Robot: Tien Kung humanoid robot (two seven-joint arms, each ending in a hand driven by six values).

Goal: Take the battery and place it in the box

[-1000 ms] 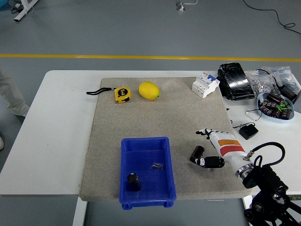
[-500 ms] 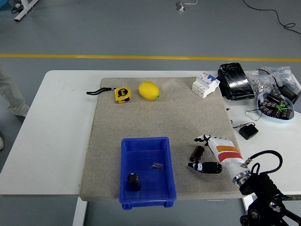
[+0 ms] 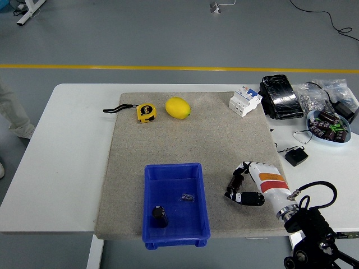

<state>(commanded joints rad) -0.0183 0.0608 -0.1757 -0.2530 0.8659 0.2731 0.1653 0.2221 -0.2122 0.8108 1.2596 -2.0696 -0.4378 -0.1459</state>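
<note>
Your right hand [image 3: 249, 182] sits on the grey mat [image 3: 213, 134] with its fingers curled around the dark battery [image 3: 235, 182]; can't tell if they're actually clamped on it. That battery lies on the mat just right of the blue box [image 3: 175, 205]. Another black cylinder [image 3: 159, 216] stands inside the box.

Grey floor [image 3: 168, 33] with a yellow line [image 3: 112, 67], white table [image 3: 61, 157], beige mat [image 3: 185, 140] on it
</note>
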